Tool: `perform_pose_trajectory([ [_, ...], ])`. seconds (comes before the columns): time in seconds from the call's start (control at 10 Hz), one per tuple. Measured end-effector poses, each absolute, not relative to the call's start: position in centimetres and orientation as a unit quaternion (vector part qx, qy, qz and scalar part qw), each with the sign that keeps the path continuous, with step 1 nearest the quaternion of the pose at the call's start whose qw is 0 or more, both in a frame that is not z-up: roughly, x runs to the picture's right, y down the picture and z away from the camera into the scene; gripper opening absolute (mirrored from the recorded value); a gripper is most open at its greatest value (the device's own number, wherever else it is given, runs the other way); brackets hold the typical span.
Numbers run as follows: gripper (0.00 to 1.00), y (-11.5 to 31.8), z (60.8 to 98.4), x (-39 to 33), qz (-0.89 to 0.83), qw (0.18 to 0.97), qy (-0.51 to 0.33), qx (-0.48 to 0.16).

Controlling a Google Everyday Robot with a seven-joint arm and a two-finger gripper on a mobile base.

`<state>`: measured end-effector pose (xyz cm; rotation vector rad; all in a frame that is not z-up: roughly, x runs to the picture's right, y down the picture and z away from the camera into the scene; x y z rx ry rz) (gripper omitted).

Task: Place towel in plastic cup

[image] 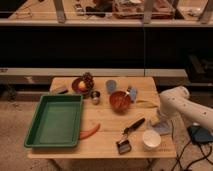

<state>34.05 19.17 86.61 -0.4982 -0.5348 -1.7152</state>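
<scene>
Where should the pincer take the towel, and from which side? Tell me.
Take the towel near its middle, from straight above: it lies flat and limp by the right edge of the table, so a top-down pinch should gather a fold. The pincer hangs just over it, the white cup close beside.

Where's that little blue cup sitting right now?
In the camera view, the plastic cup stands mid-table toward the back, just behind the red-brown bowl; the gripper is down by the towel at the right edge.
</scene>
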Motion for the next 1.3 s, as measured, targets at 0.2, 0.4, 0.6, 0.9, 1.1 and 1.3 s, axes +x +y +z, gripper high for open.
perform_pose_trajectory([
  [0.2, 0.03, 19.3, 86.3, 34.5, -0.738, 0.596, -0.229, -0.218],
  [0.4, 0.00, 19.4, 86.3, 34.2, -0.739, 0.593, -0.228, -0.223],
  [0.6, 0.00, 19.0, 86.4, 33.8, -0.734, 0.595, -0.233, -0.229],
  [0.9, 0.00, 16.7, 84.6, 33.9, -0.725, 0.606, -0.250, -0.209],
  [1.1, 0.00, 13.5, 82.3, 32.5, -0.731, 0.606, -0.251, -0.190],
  [1.3, 0.00, 9.3, 78.7, 30.5, -0.741, 0.603, -0.244, -0.167],
])
